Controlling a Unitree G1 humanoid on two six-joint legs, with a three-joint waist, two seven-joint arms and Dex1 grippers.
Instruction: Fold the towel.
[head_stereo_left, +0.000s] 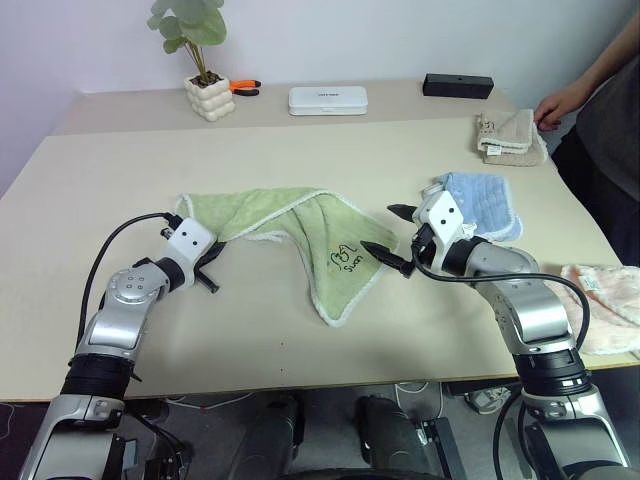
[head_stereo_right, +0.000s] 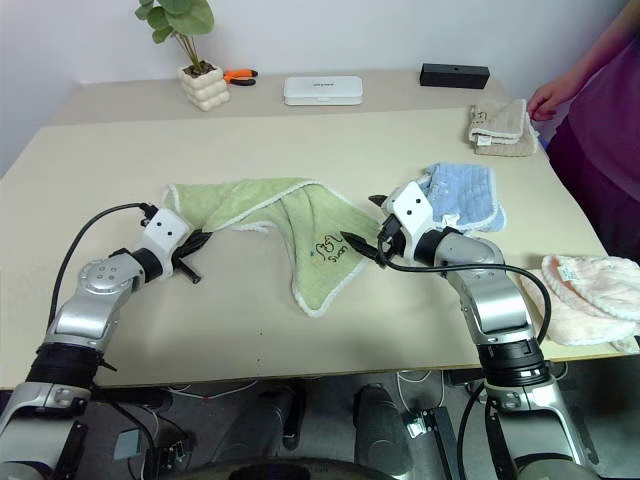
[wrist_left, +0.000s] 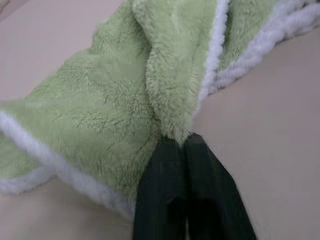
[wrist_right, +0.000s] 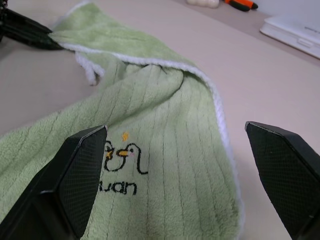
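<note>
towel (head_stereo_left: 300, 235) lies crumpled on the table (head_stereo_left: 330, 140), embroidered corner toward the right gripper (head_stereo_left: 394, 238), whose jaws stand wide apart just beside it; left gripper (head_stereo_left: 207, 272) has its jaws clamped on the towel's left edge

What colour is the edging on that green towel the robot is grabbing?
Whitish, a fluffy trim running along the towel's light green edge; the left wrist view shows it best.

The towel (head_stereo_left: 300, 225) is fluffy green terry cloth with whitish trim, on a smooth matt table (head_stereo_left: 300, 140).
</note>
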